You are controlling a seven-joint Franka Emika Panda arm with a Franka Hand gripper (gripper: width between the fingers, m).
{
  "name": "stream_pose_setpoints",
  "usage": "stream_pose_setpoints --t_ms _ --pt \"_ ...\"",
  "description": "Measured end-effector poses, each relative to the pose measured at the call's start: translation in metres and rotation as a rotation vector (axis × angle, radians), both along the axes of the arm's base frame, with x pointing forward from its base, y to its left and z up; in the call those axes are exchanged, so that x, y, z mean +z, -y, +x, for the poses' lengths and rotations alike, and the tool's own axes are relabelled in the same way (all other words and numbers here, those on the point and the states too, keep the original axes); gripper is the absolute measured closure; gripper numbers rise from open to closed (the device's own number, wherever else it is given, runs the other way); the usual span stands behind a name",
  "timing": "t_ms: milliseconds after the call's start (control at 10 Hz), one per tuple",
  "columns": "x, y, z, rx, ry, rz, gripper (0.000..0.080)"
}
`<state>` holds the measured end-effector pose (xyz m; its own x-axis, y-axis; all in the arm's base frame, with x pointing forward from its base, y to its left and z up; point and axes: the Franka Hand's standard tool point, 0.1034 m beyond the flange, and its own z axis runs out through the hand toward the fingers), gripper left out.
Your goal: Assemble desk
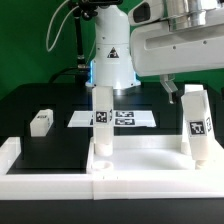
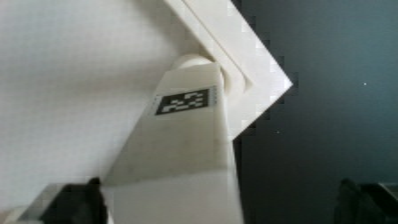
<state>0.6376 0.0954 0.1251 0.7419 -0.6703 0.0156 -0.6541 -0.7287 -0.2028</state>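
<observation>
The white desk panel [image 1: 150,165] lies flat at the front of the black table. Three tagged leg blocks stand in its corner sockets, one on the exterior view's left [image 1: 101,125] and two on its right [image 1: 195,122]. A fourth leg block [image 1: 40,122] lies loose on the table at the left. My gripper [image 1: 185,86] hangs just above the front right leg, open. In the wrist view that leg [image 2: 178,150] rises from the panel's corner [image 2: 249,70] and reaches between my wide-apart fingers [image 2: 71,203]; the gripper [image 2: 217,205] is not closed on it.
The marker board [image 1: 125,118] lies flat behind the panel, in front of the arm's white base [image 1: 110,55]. A long white bar [image 1: 10,150] edges the table at the left. Bare black tabletop [image 2: 338,110] shows beside the panel's corner.
</observation>
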Motion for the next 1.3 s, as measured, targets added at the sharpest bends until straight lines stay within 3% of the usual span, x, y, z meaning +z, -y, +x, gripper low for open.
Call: stream_pose_setpoints --t_ms 100,300,400,500,700,1000,1300 --pt "0.0 -0.002 0.0 -0.02 -0.003 0.002 0.0151" --pt "0.0 0.0 0.0 -0.036 -0.005 0.004 0.0396" --pt "0.0 0.0 0.0 -0.076 -0.011 0.012 0.0396" --pt "-0.001 0.0 0.0 -0.17 -0.025 0.027 0.0511" --pt "-0.001 0.001 -0.001 -0.324 -0.049 0.048 0.0511" --pt "-0.002 -0.005 -0.003 -0.777 -0.119 0.112 0.0511" --pt "-0.004 -0.039 0.003 -1.153 -0.106 0.191 0.0509"
